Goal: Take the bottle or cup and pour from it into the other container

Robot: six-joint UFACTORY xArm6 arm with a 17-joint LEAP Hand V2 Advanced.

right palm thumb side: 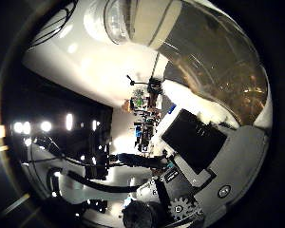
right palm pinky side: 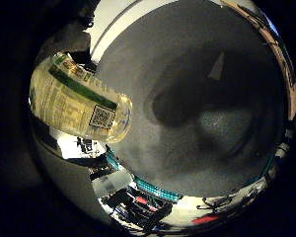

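Little-finger palm view shows you the clear plastic bottle with green-banded label [right palm pinky side: 79,98], holding pale yellow liquid, lying tilted close to the palm above the grey bench [right palm pinky side: 187,59]. You cannot tell whether the fingers are clamped on it. Expect thin, slick, squeezable walls: hold the labelled middle, firmly but gently.
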